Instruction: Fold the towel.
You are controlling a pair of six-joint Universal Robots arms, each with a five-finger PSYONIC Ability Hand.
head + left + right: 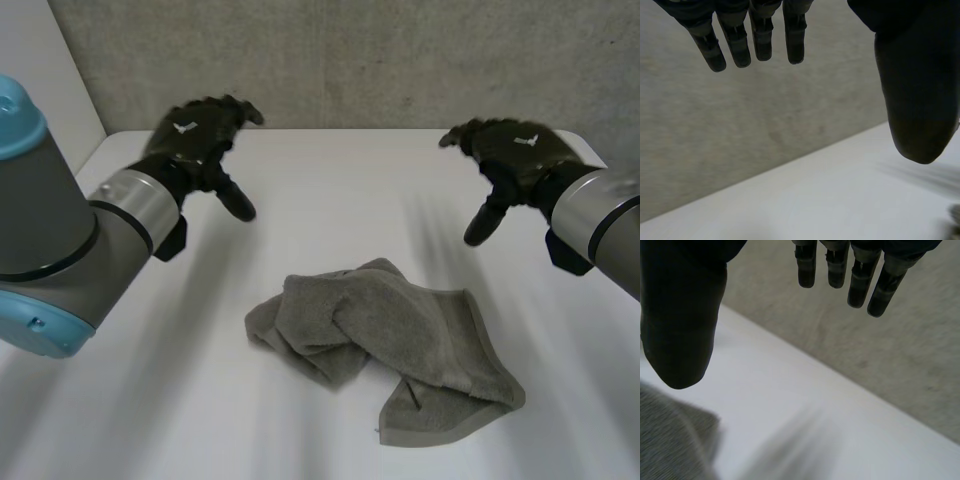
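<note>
**A:** Head view first. Where's the towel?

**B:** The towel (pixel 385 345) lies crumpled on the table (pixel 330 170), nearer the front edge than the back and a little right of the middle. The left hand (pixel 195 140) hovers by the back left corner and the right hand (pixel 510 155) by the back right. Both are well apart from the cloth.

**A:** Left wrist view?

**B:** Fingers (pixel 757 40) straight, thumb (pixel 915 90) spread wide, nothing held.

**A:** Right wrist view?

**B:** The same: straight fingers (pixel 860 280), thumb (pixel 680 325) apart, empty. A bit of the towel shows just past the thumb tip.

**A:** So what's the step?

**B:** Flattening it first, I'd judge. Each hand should find a true corner and pinch a single layer. Then they pull apart evenly, or the bunched middle gets folded in.
</note>
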